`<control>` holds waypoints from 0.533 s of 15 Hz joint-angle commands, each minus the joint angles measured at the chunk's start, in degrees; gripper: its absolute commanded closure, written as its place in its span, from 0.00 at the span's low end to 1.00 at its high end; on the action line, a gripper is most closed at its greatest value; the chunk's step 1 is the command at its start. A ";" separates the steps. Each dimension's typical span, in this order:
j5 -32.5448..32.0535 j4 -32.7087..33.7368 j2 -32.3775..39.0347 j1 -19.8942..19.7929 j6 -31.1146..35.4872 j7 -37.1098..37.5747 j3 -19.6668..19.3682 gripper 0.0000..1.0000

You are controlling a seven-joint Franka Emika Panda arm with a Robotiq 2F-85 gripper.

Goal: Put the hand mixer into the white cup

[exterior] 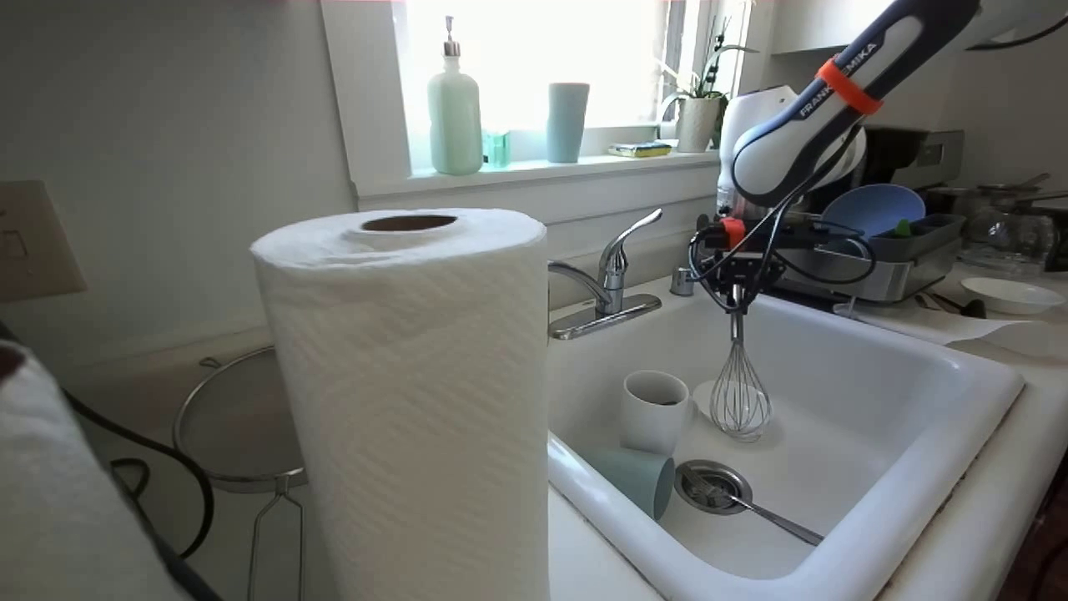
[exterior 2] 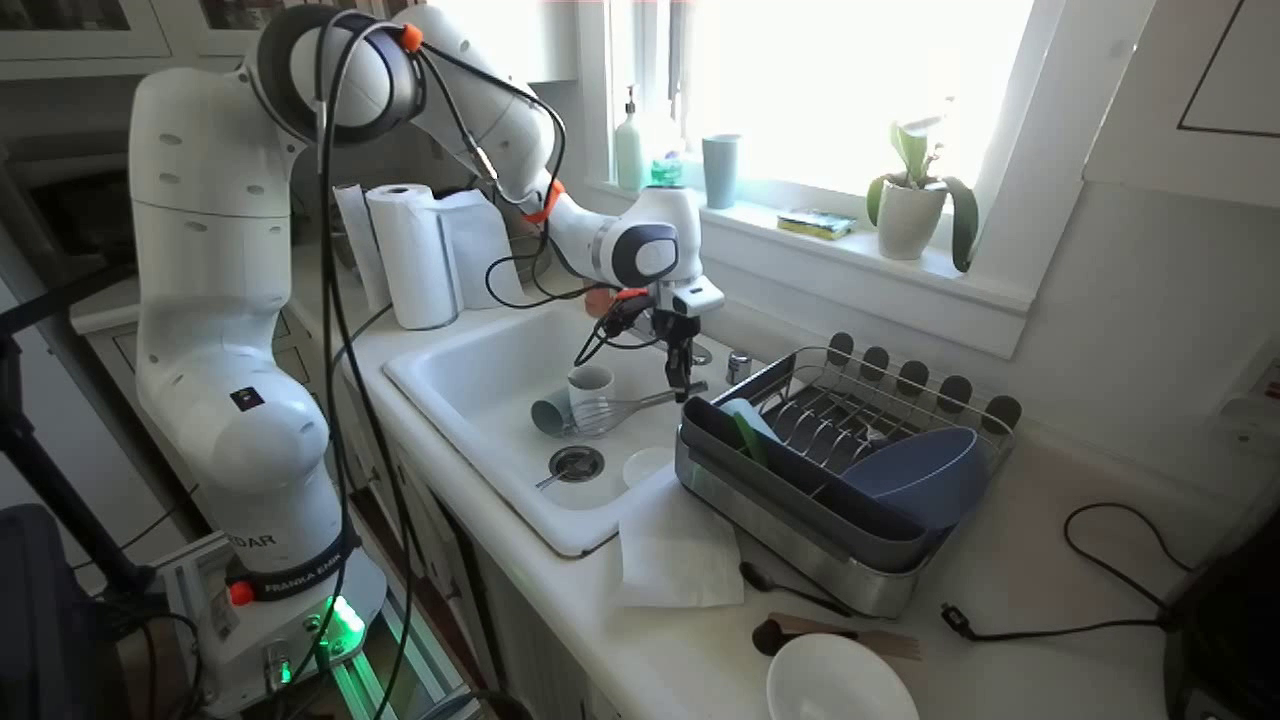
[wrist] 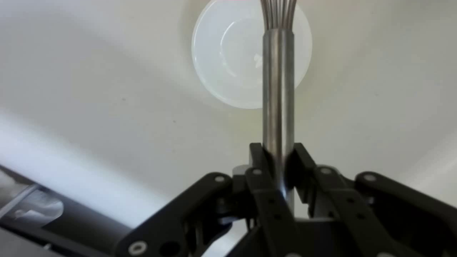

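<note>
The hand mixer, a silver whisk, shows in both exterior views (exterior: 741, 396) (exterior 2: 608, 413) and in the wrist view (wrist: 278, 82). My gripper (exterior: 737, 302) (exterior 2: 682, 385) (wrist: 276, 153) is shut on its handle and holds it over the sink. The whisk is tilted, wire loops pointing away from the gripper. The white cup (exterior: 651, 427) (exterior 2: 591, 382) stands upright in the sink, open end up. The loops are to the right of the cup in an exterior view and overlap its lower part in an exterior view. The cup is out of the wrist view.
A blue-grey cup (exterior: 632, 477) lies on its side against the white cup. A low white dish (wrist: 228, 57) lies in the sink. A fork (exterior: 776, 522) lies across the drain. The faucet (exterior: 613, 275) and dish rack (exterior 2: 800, 540) stand by the sink.
</note>
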 commanded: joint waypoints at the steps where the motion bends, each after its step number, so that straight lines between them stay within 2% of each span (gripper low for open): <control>1: -5.61 -3.28 -8.93 -0.73 -4.33 5.45 1.85 0.94; 5: -9.92 -3.22 -14.43 -2.01 -4.55 11.55 5.43 0.94; 8: -15.90 -2.91 -16.45 -2.44 -1.83 18.93 8.68 0.94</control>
